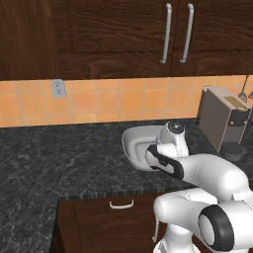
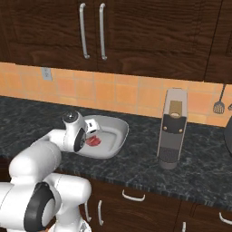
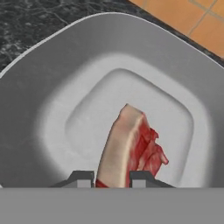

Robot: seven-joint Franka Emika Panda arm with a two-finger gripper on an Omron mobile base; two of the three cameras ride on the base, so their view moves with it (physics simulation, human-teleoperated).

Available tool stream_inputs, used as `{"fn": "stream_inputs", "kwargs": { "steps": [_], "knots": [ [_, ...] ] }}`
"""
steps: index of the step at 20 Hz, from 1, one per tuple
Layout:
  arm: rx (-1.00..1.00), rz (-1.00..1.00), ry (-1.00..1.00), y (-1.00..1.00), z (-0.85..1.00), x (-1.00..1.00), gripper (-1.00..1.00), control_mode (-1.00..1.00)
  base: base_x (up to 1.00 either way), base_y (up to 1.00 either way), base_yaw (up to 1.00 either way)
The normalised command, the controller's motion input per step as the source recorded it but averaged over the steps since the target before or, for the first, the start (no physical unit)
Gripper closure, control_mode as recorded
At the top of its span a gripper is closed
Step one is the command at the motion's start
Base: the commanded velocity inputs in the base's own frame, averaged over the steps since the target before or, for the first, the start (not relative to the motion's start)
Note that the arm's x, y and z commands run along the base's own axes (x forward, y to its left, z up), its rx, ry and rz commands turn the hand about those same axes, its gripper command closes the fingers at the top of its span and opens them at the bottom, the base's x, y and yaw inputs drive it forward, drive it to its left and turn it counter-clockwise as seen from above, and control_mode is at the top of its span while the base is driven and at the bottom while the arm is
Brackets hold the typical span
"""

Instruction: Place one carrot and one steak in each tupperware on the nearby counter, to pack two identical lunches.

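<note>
Steak held over rounded tupperware (image 3: 52, 87) on the counter (image 1: 49, 153), arm folded low and reaching forward.
Gripper (image 3: 112, 180) pinched on the steak (image 3: 131, 144) by its fatty edge; it hangs inside the tray, looks light, floppy, probably slippery, so edge grip suits it.

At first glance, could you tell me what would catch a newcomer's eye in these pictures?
The red steak, pinched in the pincer, hangs over the middle of the pale round-cornered tupperware on the dark marbled counter. To the tray's right stands a tall grey coffee machine, against the orange tiled wall.
</note>
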Motion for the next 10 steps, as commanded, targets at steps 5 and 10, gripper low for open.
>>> {"fn": "stream_inputs", "kwargs": {
  "steps": [5, 10],
  "knots": [
    [0.0, 0.05, 0.0, 0.0, -0.07, 0.05, 1.0, -1.0, 0.0, 0.0, 0.0],
    [0.0, 0.03, 0.0, 0.0, -0.06, 0.17, 1.0, -1.0, 0.0, 0.0, 0.0]
  ]
}}
